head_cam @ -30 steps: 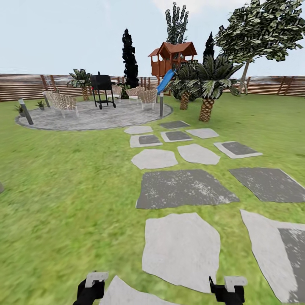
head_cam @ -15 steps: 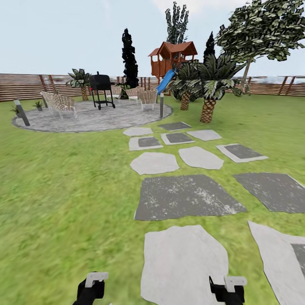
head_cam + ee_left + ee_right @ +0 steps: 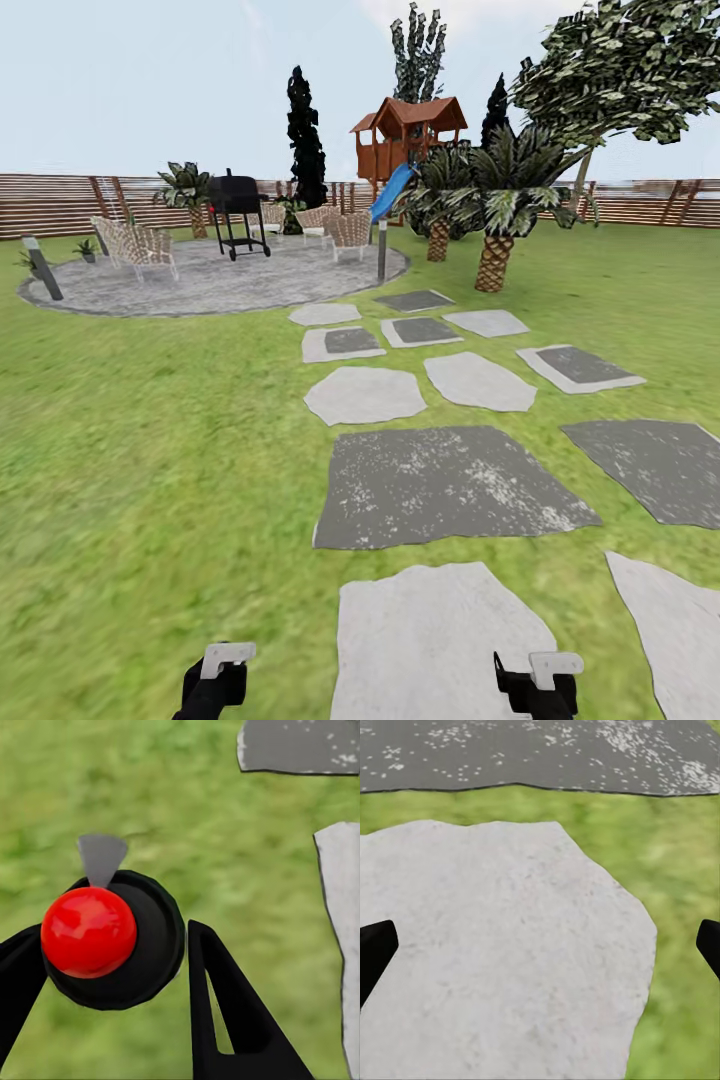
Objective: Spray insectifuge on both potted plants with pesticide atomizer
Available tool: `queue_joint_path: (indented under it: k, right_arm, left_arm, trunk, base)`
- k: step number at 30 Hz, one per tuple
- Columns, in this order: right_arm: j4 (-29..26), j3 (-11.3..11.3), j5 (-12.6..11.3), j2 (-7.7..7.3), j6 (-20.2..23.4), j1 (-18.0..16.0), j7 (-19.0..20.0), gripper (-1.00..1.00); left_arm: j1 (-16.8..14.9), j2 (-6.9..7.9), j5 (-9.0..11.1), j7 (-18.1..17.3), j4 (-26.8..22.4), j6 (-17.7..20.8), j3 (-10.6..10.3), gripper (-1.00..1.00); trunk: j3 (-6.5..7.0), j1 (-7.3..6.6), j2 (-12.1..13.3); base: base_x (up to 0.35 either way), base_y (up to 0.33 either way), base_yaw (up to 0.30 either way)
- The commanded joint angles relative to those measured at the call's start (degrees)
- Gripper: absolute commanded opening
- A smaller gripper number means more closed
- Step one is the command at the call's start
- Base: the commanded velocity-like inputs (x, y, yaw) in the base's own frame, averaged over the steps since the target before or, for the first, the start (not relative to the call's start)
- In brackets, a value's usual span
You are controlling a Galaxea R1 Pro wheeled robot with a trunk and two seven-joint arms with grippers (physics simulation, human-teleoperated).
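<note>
Green lawn point(image 3: 150, 450) spreads ahead of me, crossed by pale grey and dark speckled grey stepping slabs point(image 3: 445, 485) toward a mottled grey patio point(image 3: 210, 280). A brown slatted fence point(image 3: 60, 203) rings it. Near my black left gripper point(image 3: 105, 1012) sits a glossy red ball point(image 3: 88, 931) on a black disc point(image 3: 154, 945).

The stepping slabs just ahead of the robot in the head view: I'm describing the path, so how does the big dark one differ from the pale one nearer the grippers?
The dark slab is charcoal grey with whitish speckles; the pale slab is plain light grey. The dark slab is roughly four-sided with straight edges; the pale slab has an irregular, many-cornered outline. The dark slab lies farther off. Both lie flat in the lawn.
</note>
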Motion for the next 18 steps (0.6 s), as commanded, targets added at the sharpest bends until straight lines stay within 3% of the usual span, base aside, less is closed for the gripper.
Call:
queue_joint_path:
  k: [1, 10, 18]
  right_arm:
    - [0.04, -0.01, 0.12, 0.00, -0.17, -0.02, -0.16, 1.00]
    - [0.04, 0.07, 0.12, 0.00, -0.14, -0.04, -0.16, 1.00]
    - [0.04, 0.07, 0.21, 0.00, -0.17, -0.03, -0.16, 1.00]
  left_arm:
    - [-0.03, 0.00, 0.08, 0.03, 0.05, -0.19, 0.03, -1.00]
    - [-0.06, 0.00, 0.06, 0.03, 0.05, -0.19, 0.03, -1.00]
    - [-0.04, 0.00, 0.03, 0.03, 0.05, -0.19, 0.03, -1.00]
  trunk:
    - [-0.05, 0.00, -0.02]
    - [-0.05, 0.00, -0.02]
    - [-0.05, 0.00, -0.02]
  base:
    - [0.070, 0.000, 0.000]
    - [0.014, 0.000, 0.000]
    - [0.276, 0.000, 0.000]
